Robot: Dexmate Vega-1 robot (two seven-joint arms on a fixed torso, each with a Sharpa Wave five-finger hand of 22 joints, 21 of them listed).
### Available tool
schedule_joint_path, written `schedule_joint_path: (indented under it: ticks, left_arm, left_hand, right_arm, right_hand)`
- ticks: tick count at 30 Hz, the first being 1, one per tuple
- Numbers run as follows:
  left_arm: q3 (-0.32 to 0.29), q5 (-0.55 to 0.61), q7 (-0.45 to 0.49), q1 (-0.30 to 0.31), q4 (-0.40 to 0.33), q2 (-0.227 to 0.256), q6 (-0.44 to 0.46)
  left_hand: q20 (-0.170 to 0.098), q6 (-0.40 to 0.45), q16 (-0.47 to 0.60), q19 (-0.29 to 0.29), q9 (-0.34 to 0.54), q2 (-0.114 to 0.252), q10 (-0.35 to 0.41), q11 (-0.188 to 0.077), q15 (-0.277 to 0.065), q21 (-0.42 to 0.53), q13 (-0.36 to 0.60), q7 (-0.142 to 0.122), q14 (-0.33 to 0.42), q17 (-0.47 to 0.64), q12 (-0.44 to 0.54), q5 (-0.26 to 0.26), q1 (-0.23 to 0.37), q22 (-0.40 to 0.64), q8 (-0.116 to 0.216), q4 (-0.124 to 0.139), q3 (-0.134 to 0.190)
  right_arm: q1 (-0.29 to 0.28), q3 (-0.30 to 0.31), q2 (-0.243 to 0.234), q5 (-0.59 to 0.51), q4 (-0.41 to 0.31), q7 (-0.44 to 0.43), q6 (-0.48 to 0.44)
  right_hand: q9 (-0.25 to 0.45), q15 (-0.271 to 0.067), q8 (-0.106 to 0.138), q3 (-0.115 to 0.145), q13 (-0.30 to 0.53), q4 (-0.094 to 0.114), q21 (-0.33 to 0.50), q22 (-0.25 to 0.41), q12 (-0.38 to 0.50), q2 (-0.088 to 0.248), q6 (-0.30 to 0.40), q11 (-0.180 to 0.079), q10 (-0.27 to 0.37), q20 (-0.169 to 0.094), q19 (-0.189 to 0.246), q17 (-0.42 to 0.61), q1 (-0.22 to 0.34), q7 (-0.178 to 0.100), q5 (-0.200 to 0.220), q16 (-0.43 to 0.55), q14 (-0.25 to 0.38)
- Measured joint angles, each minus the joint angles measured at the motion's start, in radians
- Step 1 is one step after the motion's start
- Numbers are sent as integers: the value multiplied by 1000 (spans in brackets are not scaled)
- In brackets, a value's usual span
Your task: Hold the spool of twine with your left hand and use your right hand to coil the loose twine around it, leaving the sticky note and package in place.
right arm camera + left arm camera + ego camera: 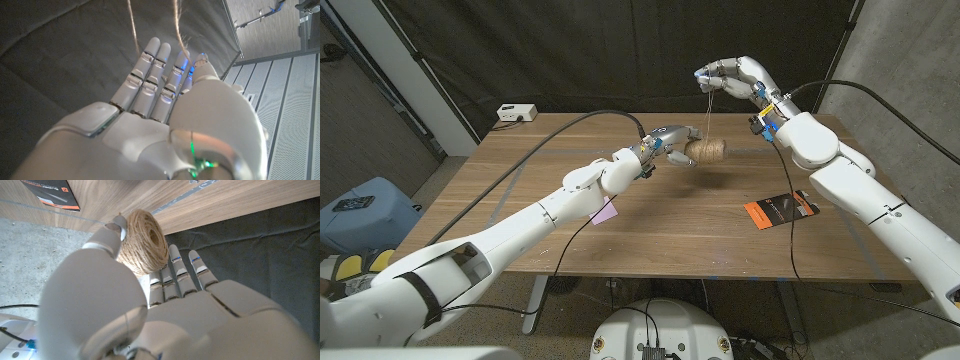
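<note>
Both hands raised: left hand [665, 145], right hand [725, 78].

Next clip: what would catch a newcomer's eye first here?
The spool of twine, gripped by the left robot hand above the table's far middle. From it a strand of loose twine runs straight up to the right robot hand, raised above the spool and pinching it. Lesser draws: the orange-and-black package on the right, and a pink sticky note by the left arm.

Rough fibrous twine spool [145, 240], matt wooden table [620, 235], glossy plastic package [781, 210]
</note>
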Motion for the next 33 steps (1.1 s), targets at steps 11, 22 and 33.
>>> schedule_joint_path:
  ticks: [11, 22, 33]
  left_arm:
    - [-15, 0, -10, 16, -26, 17, -3]
    - [-29, -4, -13, 29, -44, 26, -14]
    - [-40, -8, -14, 41, -62, 34, -31]
  left_hand:
    - [0, 0, -3, 0, 0, 1, 0, 0, 0, 0, 0, 0, 0, 0, 0, 4, -1, 0, 0, -1, -4]
    - [0, 0, -4, 0, 0, 1, 0, 0, 0, 0, 0, 0, 0, 0, 0, 4, -1, 0, 0, -1, -4]
    - [0, 0, -4, 0, 0, 2, 0, 0, 0, 0, 0, 0, 0, 2, 0, 4, -2, 0, 0, -2, -4]
  right_arm:
    - [3, 8, -9, 0, 22, -4, -4]
    - [11, 7, -11, 1, 49, -4, -5]
    - [22, -2, -11, 8, 83, -2, -15]
  right_hand:
    - [0, 0, 0, 0, 0, 0, 0, 0, 0, 0, 0, -3, -3, 0, 0, 0, 0, 0, 0, 0, 0]
    - [0, 0, -7, 0, 0, 0, 0, 0, 0, 0, 0, -3, -3, 4, -4, 0, 0, 0, 0, 0, 0]
    - [0, 0, -7, 0, 0, 0, -1, 0, -7, 0, 0, -3, -3, 4, -4, 5, 0, 0, 0, -8, 0]
